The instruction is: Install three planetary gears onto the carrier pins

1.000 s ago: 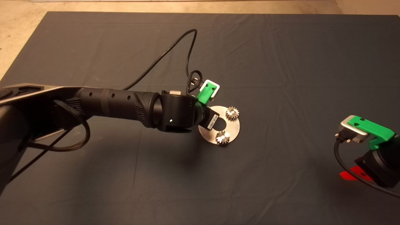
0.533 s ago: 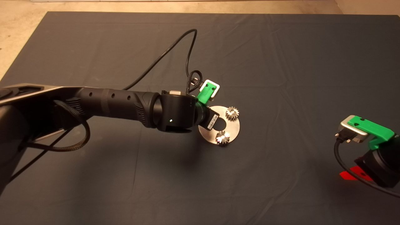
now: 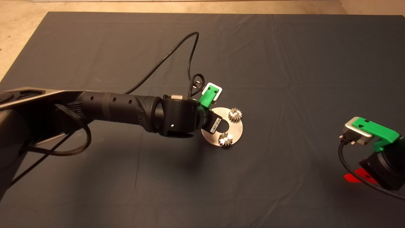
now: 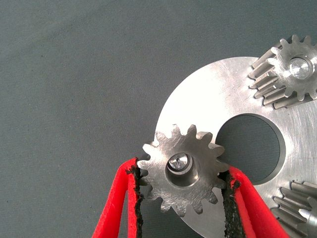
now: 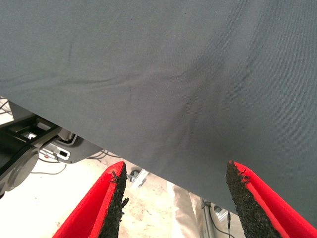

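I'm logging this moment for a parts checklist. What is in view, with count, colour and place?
gears: three, silvery grey, two on the disc; one sits over a pin between the left end effector's fingers
disc: one, silver, round with a central hole, mid mat
pins: two tips visible, silvery, in gear centres
mat: one, dark grey, covering the table
cables: several, black, on both arms
left end effector: red fingers closed on a gear
right end effector: red fingers open, at the mat's right edge
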